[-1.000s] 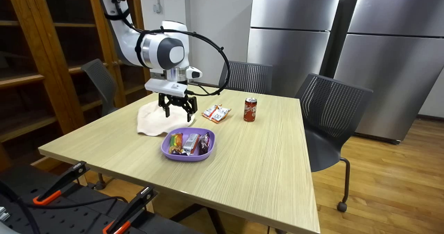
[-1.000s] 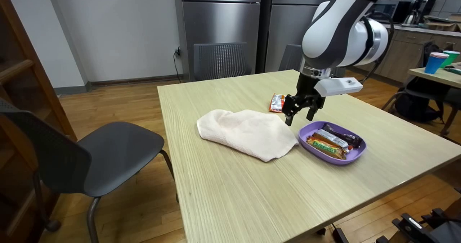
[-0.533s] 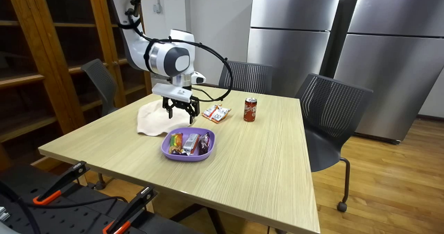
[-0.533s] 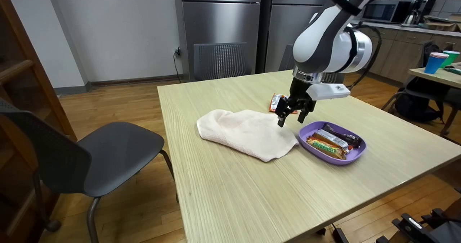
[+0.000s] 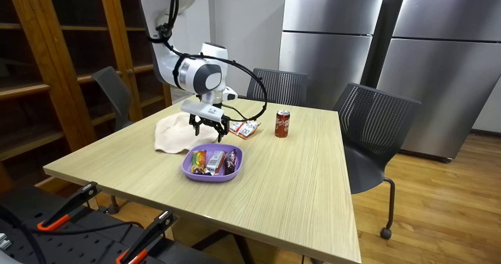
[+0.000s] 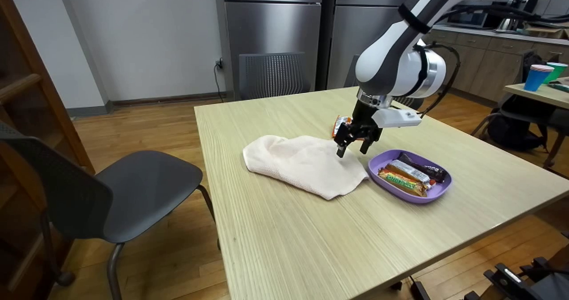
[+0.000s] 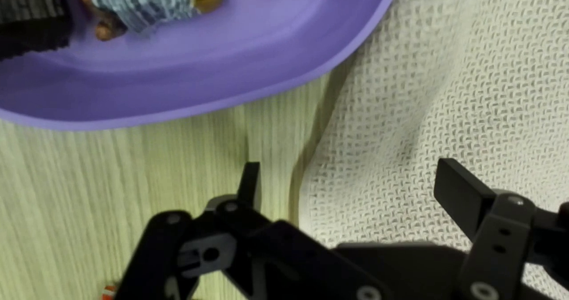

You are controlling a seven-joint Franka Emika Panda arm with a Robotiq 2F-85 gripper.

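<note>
Gripper jaws wide, nothing held, hovering over edge of pale cloth. Purple tray with three wrapped snacks sits just beside cloth; orange-white packet nearby. Tabletop runs from tray out to its edge, soda can standing on it.

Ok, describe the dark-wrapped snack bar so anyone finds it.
On the pale wooden table sits a rounded purple tray. In it, farthest from the pale pink cloth, lies the dark-wrapped snack bar, darker than the silver-wrapped bar and orange-wrapped bar.
</note>
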